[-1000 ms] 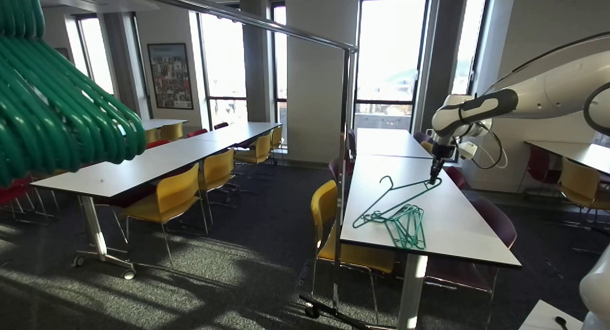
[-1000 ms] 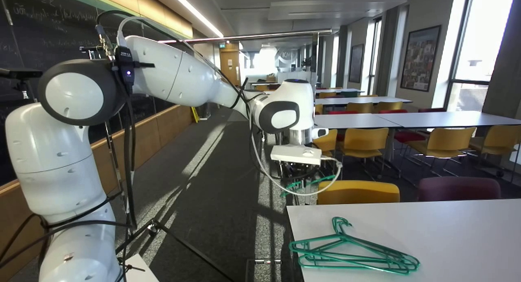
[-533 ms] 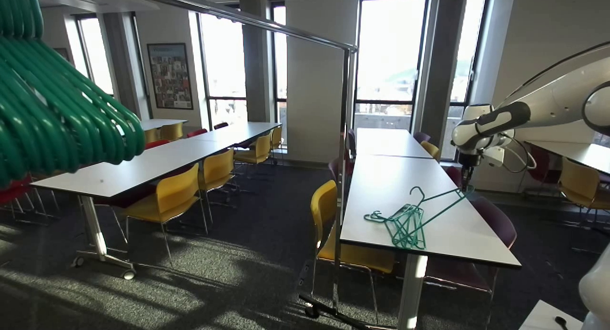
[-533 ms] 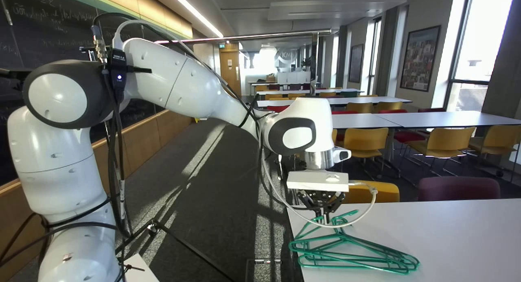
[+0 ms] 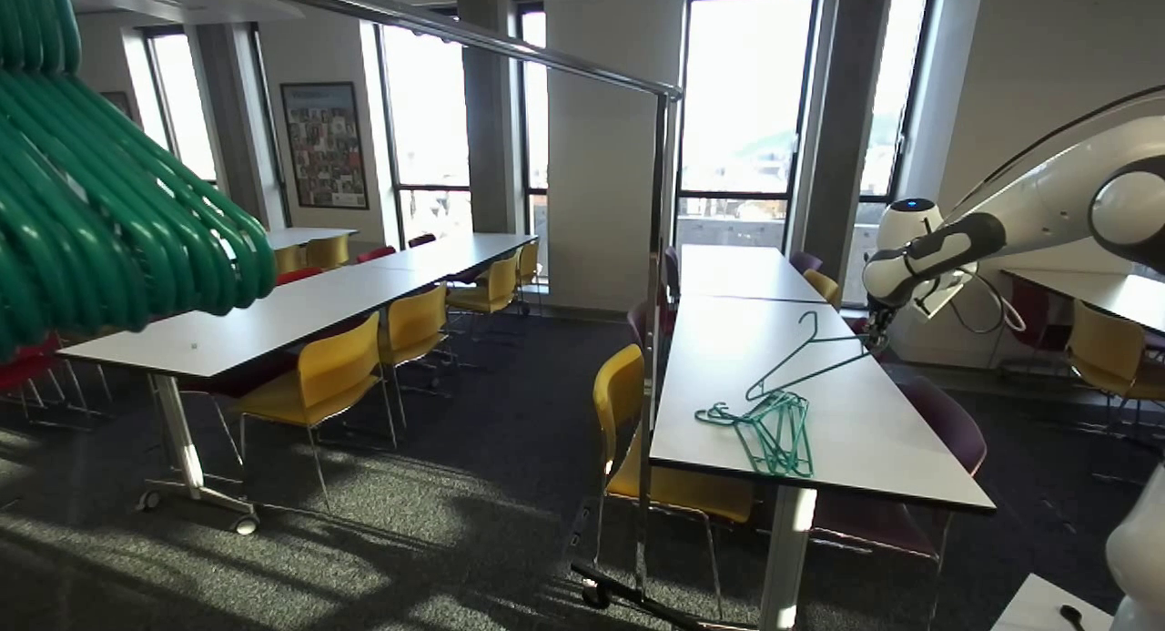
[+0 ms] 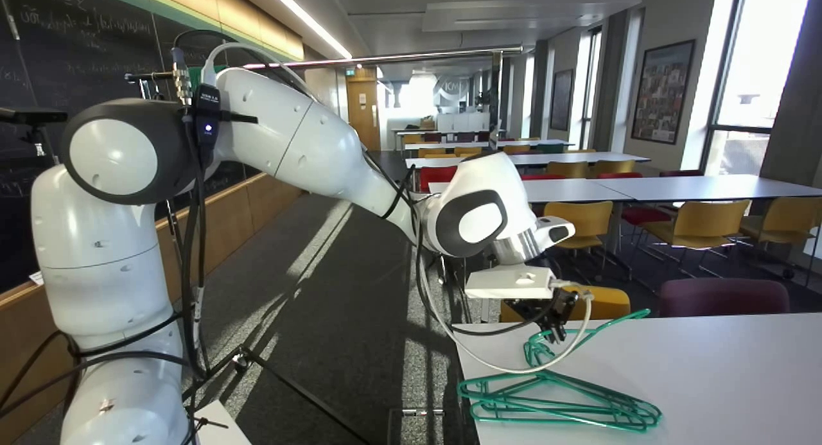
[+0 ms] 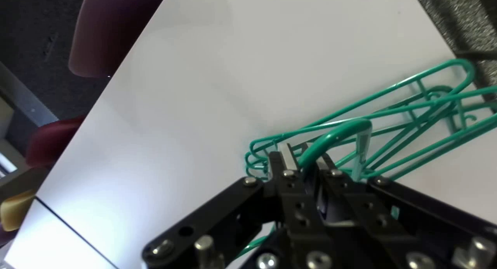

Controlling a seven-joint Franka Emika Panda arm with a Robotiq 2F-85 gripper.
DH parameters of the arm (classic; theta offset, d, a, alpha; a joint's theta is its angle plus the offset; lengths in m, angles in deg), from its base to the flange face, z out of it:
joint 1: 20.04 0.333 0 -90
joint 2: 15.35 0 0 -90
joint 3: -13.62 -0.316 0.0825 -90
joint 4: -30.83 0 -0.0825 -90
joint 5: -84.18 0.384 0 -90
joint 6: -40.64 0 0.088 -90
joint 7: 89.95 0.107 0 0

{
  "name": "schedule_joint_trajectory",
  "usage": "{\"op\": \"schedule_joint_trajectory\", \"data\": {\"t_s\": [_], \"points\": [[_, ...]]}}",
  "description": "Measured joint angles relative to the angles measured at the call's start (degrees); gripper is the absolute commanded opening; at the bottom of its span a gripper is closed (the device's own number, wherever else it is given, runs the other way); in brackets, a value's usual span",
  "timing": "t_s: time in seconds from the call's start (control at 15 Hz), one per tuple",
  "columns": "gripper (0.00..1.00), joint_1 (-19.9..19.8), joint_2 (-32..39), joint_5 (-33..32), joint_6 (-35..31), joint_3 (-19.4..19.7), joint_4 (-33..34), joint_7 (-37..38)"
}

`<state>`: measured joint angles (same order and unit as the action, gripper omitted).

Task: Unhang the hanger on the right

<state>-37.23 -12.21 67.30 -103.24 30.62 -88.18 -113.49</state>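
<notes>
Because our gripper [image 7: 304, 160] pinches one end of a green hanger [image 7: 337, 134] above the table [image 5: 874, 440], off the rail [image 5: 510, 46], we judge the unhanging done and only its release onto the table, where other hangers [image 6: 607, 399] rest, probably left.

in an exterior view, a pile of hangers [image 5: 776, 433] lies on the near end of a table [image 5: 887, 453]. the gripper [image 5: 874, 342] and the hanger [image 5: 810, 376] it holds are behind that pile; left stands a rack post [image 5: 657, 249], farther left more hangers [image 5: 127, 203].
</notes>
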Motion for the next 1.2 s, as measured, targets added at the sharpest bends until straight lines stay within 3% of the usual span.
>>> {"op": "schedule_joint_trajectory", "data": {"t_s": [0.33, 0.53, 0.93, 1.2], "points": [[0.03, 2.4, 2.5, -10.6, -3.8, -0.3, 4.2, 22.8], [0.03, 4.2, 4.8, -8.3, -2.4, -1.3, 7.2, 33.2], [0.03, 5.5, 8.8, 12.2, -6.7, -6.4, 9.1, 34.7], [0.03, 5.7, 10.6, 13.3, -12.7, -6.5, 8.9, 33.8]]}}
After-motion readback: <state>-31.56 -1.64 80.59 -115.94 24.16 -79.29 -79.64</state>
